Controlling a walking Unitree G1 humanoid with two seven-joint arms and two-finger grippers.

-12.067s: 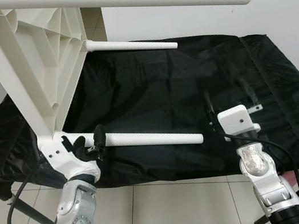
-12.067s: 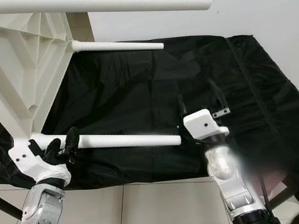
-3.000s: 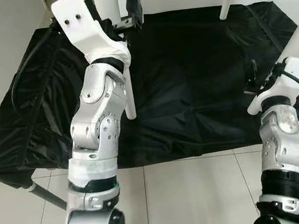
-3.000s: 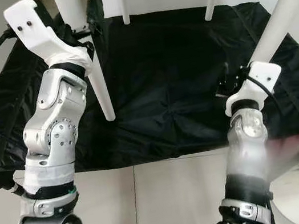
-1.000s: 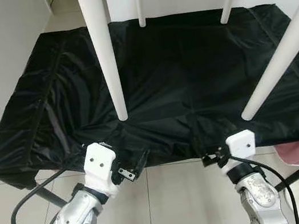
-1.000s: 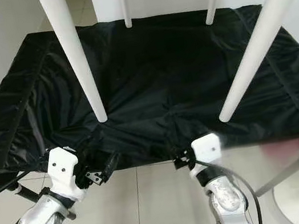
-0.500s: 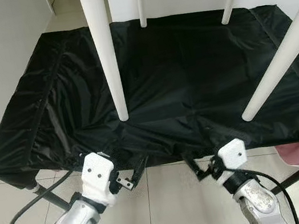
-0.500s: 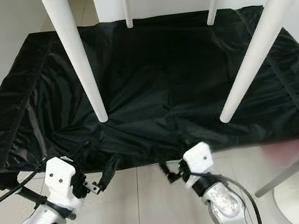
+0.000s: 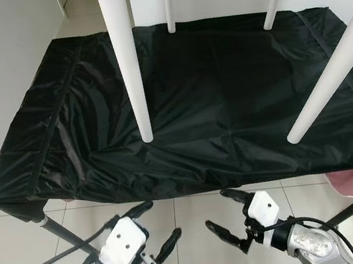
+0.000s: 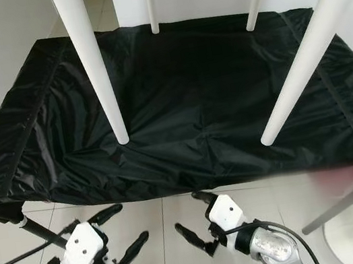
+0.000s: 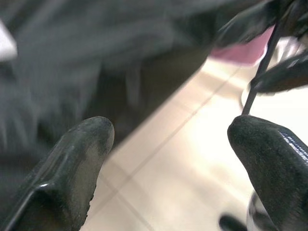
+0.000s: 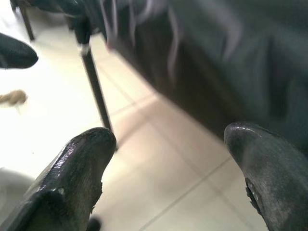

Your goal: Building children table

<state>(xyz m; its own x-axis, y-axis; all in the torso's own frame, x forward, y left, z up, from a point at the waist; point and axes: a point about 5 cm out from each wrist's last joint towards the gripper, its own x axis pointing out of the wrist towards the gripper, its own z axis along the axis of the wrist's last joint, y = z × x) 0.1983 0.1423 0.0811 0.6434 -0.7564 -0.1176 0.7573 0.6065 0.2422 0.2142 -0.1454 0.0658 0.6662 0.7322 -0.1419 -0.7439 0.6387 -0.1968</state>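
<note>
My two head eyes look down from up high at the same black cloth and white legs. My wrist cameras sit low, very near the floor, looking between my own fingers.

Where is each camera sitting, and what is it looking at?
Left eye view: on the head, looking down at the white table legs on the black cloth; both grippers low, left gripper, right gripper.
Right eye view: beside it, same scene.
Left wrist view: along its open fingers at floor tiles.
Right wrist view: along its fingers, toward the cloth's edge.
Both wrist views share the floor.
</note>
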